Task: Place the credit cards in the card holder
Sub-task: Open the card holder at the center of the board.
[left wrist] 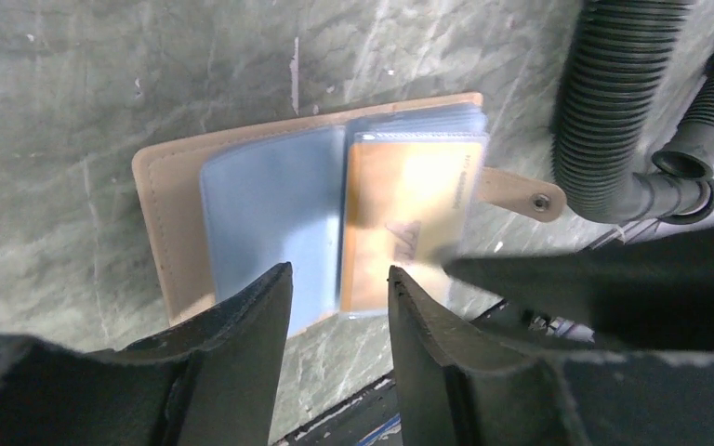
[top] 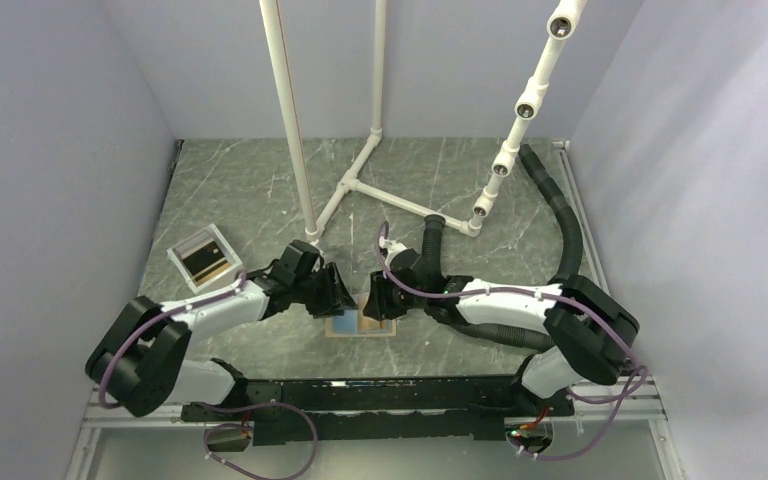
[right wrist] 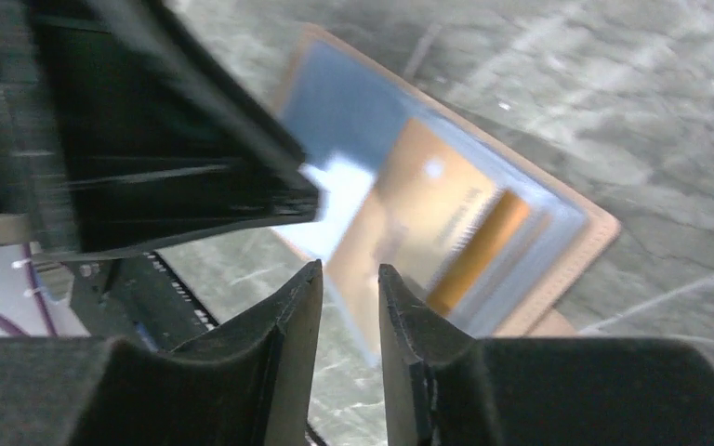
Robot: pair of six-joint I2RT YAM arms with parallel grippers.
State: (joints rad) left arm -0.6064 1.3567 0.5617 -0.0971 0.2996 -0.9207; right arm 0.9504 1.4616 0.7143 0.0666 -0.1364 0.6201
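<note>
The left hand (left wrist: pixel 339 279) hovers wide and empty over the card holder (left wrist: pixel 169 200); the right hand (right wrist: pixel 349 277) is narrow, whether pinching anything cannot be told; the holder lies unfolded on the tabletop (left wrist: pixel 56 102), at least 2 credit cards (left wrist: pixel 409 214) in its tab-side pockets; another lies in the white tray (top: pixel 182 257), well apart.

Pale lilac walls (top: pixel 50 150) box in a grey-green marbled tabletop (top: pixel 250 190), with a white pipe frame (top: pixel 295 130) standing at the back.

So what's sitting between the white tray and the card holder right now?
The left claw and its wrist: in the top view they cross the stretch from the white tray to the open card holder.
</note>
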